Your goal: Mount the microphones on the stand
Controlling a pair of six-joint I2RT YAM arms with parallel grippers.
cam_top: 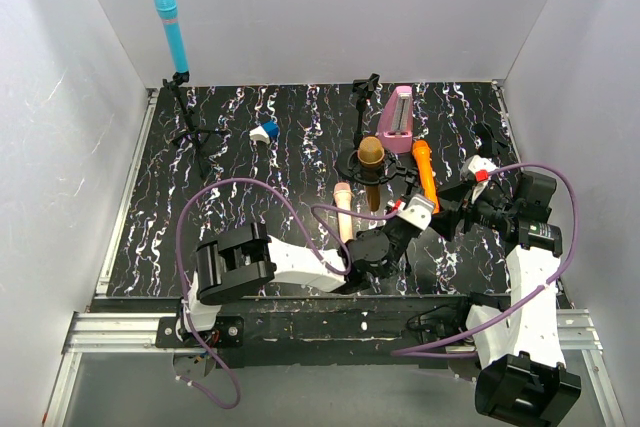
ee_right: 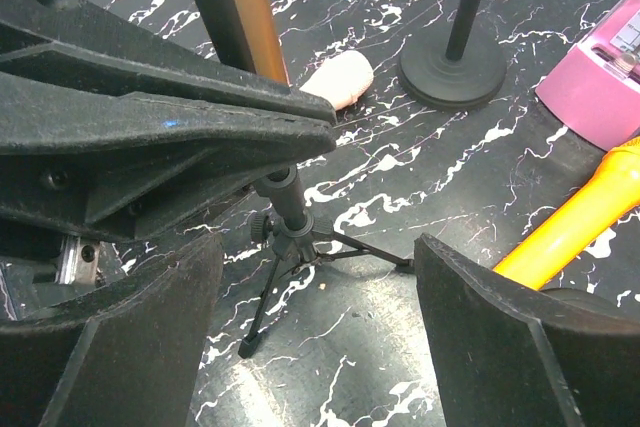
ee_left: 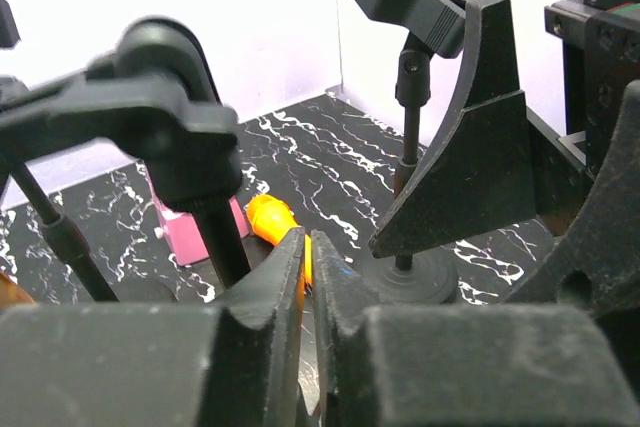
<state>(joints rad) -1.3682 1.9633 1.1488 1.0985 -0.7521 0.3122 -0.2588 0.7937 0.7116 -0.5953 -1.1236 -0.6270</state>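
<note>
Mounting is standing half done, I judge: blue mic (cam_top: pixel 172 27), gold mic (cam_top: pixel 371 162) clipped; pink mic (cam_top: pixel 343 209), orange mic (cam_top: pixel 425 172) lying loose mid-tabletop; my left gripper (ee_left: pixel 305 247) pinched empty, right gripper (ee_right: pixel 315 247) gaping.

Top external: high behind the arm bases (cam_top: pixel 210 322), angled down over the whole table (cam_top: pixel 300 117). Left wrist: low, near, facing level toward a wall corner (ee_left: pixel 338 67). Right wrist: near, tilted down. Shared by all three: orange microphone (cam_top: pixel 424 172).
</note>
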